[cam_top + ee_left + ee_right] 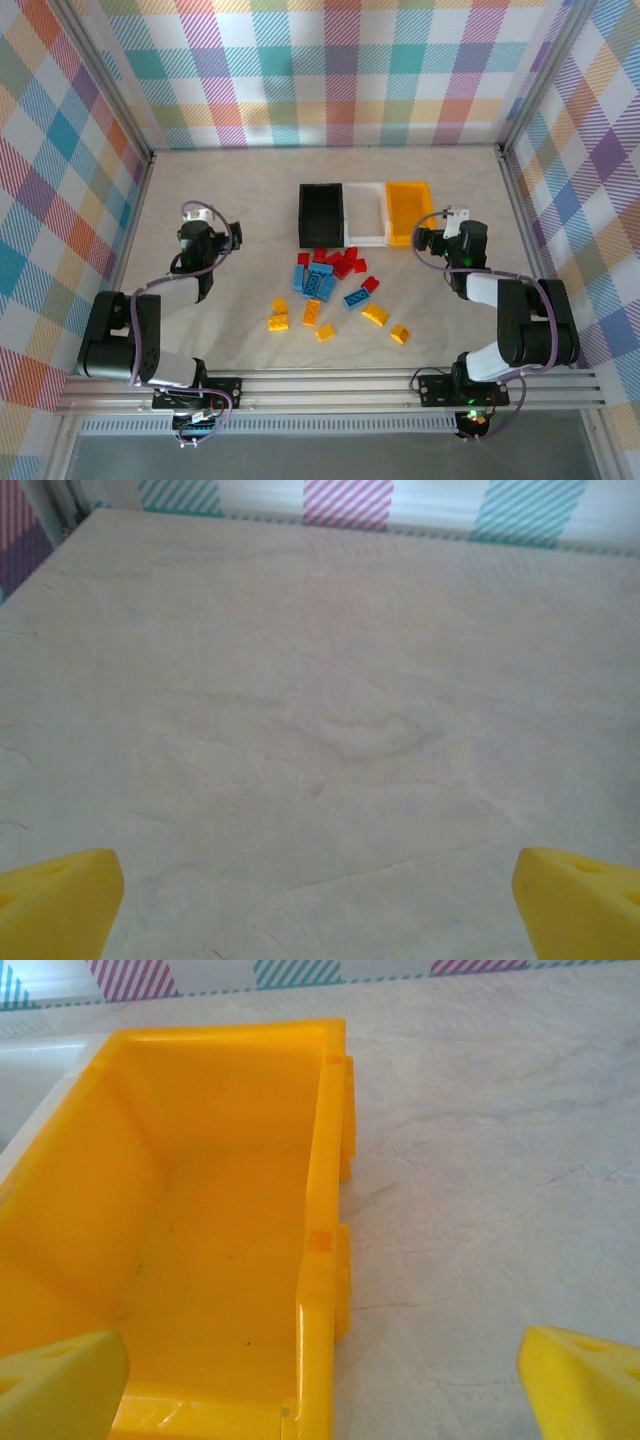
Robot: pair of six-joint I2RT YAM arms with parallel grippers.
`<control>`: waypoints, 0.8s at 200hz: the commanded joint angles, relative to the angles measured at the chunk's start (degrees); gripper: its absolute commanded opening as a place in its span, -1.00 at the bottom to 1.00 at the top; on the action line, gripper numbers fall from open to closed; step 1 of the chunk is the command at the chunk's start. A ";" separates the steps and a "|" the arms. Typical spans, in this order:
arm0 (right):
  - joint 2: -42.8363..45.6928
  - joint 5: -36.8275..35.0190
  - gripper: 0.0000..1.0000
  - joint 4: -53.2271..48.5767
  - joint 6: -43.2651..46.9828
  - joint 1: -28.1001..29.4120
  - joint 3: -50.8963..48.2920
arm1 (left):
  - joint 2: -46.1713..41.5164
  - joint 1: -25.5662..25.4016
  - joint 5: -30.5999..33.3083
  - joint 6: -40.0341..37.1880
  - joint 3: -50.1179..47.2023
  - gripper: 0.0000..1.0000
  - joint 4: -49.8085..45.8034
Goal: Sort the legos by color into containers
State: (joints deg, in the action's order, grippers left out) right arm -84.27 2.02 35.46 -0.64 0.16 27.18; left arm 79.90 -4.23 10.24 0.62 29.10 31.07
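Your right gripper (320, 1390) is spread wide, its yellow fingertips (585, 1380) far apart with nothing held between them. It hangs over the right wall of the yellow-orange open plastic bin (322, 1210), whose visible inside is bare. Your left gripper (320, 910) is just as wide open and just as empty, over the pale table (330, 720). From above, the yellow-orange bin is the right end of a row. The white plastic bin (367, 213) sits in the middle and the black plastic bin (320, 215) on the left, the three packed side by side. The left gripper stands well left of the black bin. The small studded plastic bricks (330, 285) lie loose on the table on the near side of the row, between your two arms. The red bricks (338, 262) are closest to the bins, the blue bricks (315, 282) are just nearer than those, and the yellow-orange bricks (375, 315) are scattered nearest to you. So from the right gripper the pile lies left and near, and from the left gripper right and near. Your right arm looks the better placed for the yellow-orange bricks at the right end, with their matching bin just beside it. One of them seems to lie aslant, long axis far-left to near-right, so you would likely need to turn the wrist to close across it.
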 commanded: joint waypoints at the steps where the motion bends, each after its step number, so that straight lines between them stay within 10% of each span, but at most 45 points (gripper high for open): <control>1: 1.87 -0.13 0.99 -7.19 -1.50 -0.25 3.74 | -2.56 0.34 1.73 2.93 0.26 1.00 -5.31; 160: 15.28 11.92 0.99 -42.81 -14.14 8.38 19.73 | -17.11 -1.11 -1.60 25.91 12.10 1.00 -36.31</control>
State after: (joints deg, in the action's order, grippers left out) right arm -71.22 9.02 3.40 -9.63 6.50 43.70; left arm 63.86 -4.40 11.22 20.29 36.88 2.79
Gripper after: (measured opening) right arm 0.997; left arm 0.999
